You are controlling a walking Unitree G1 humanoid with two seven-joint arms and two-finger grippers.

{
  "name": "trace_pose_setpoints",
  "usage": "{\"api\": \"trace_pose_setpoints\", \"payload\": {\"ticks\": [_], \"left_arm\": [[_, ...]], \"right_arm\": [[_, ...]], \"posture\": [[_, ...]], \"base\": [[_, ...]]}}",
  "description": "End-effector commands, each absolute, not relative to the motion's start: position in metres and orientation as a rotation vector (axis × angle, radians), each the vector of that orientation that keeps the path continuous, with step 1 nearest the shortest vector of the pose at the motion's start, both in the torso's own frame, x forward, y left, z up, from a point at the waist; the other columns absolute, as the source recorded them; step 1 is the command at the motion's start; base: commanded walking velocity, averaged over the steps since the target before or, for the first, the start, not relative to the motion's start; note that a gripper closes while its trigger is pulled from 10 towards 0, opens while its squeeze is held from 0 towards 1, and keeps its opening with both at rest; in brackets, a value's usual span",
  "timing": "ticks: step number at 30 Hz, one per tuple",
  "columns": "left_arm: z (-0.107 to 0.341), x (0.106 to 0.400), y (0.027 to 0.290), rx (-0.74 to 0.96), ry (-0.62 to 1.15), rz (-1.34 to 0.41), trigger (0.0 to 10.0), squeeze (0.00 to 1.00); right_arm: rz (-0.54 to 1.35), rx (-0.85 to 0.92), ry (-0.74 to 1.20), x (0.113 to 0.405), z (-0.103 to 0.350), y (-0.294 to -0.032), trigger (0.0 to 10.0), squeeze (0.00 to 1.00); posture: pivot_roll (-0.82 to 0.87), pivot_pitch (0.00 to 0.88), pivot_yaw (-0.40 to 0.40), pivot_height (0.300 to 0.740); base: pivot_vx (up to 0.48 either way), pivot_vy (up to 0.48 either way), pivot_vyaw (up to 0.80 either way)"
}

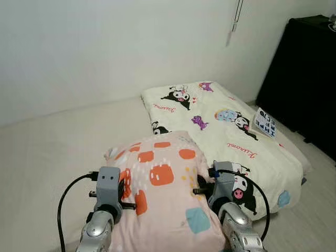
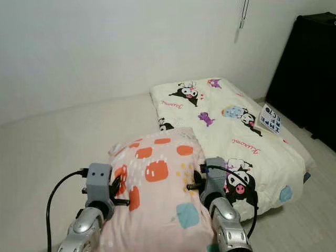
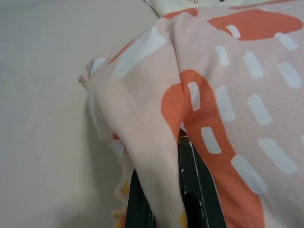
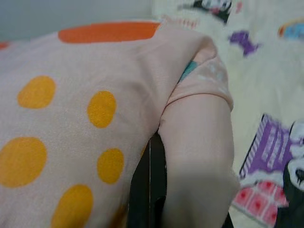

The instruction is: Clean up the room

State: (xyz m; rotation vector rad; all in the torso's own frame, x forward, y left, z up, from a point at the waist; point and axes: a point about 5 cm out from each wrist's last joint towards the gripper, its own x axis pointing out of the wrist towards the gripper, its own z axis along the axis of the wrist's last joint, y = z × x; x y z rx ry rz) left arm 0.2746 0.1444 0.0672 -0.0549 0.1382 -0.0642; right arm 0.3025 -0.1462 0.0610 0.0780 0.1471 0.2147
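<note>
pink pillow [image 1: 163, 194] with orange and white patches is held up between both arms, near the camera, above the pale bed sheet. left tool [image 1: 124, 195] is pinched on the pillow's left edge; in the left wrist view a fold of the fabric sits clamped between its black fingers [image 3: 202, 190]. right tool [image 1: 202, 189] is pinched on the right edge the same way, cloth bunched over its fingers [image 4: 147, 190]. both tools are narrow, each holding pillow fabric. key relation: the cartoon-print quilt [image 1: 220, 131] lies just beyond and to the right of the pillow, its long axis running from near right to far left, toward the white wall [image 1: 105, 47]. right arm is the nearer one to it, and the pillow's far edge already overlaps the quilt's near-left part in view. likely next move is carrying it forward and right onto the quilt. a booklet [image 1: 264, 122] lies on the quilt's right edge, beside the black cabinet [image 1: 304, 79].
</note>
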Motion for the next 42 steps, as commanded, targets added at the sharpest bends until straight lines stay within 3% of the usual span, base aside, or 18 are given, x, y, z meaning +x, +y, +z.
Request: {"api": "trace_pose_setpoints", "payload": {"ticks": [1, 6, 19, 29, 37, 42], "left_arm": [[0.07, 0.272, 0.144, -0.068, 0.113, -0.064, 10.0, 0.0], [0.07, 0.271, 0.14, -0.069, 0.11, -0.079, 10.0, 0.0], [0.083, 0.278, 0.134, -0.089, 0.043, -0.108, 10.0, 0.0], [0.111, 0.273, 0.098, -0.087, -0.043, -0.339, 10.0, 0.0], [0.109, 0.275, 0.098, -0.106, -0.031, -0.318, 10.0, 0.0], [0.114, 0.276, 0.107, -0.059, -0.064, -0.292, 10.0, 0.0]], "right_arm": [[0.21, 0.068, 0.095, 0.304, 0.066, -0.146, 10.0, 0.0], [0.211, 0.132, 0.116, 0.302, 0.063, -0.149, 10.0, 0.0], [0.219, 0.091, 0.048, 0.308, 0.073, -0.151, 10.0, 0.0], [0.18, 0.079, -0.082, 0.304, 0.103, -0.155, 10.0, 0.0], [0.077, 0.042, -0.116, 0.301, 0.106, -0.171, 10.0, 0.0], [0.117, 0.021, -0.091, 0.297, 0.101, -0.164, 10.0, 0.0]], "posture": [[0.0, 0.099, -0.022, 0.74], [0.0, 0.098, -0.023, 0.74], [0.0, 0.09, -0.021, 0.74], [-0.01, 0.08, -0.001, 0.74], [-0.02, 0.078, 0.009, 0.74], [-0.02, 0.076, 0.002, 0.74]], "base": [[0.0, 0.0, 0.0], [0.0, 0.0, 0.0], [0.0, 0.0, 0.0], [0.0, 0.0, 0.0], [0.0, 0.0, 0.0], [0.0, 0.0, 0.0]]}}
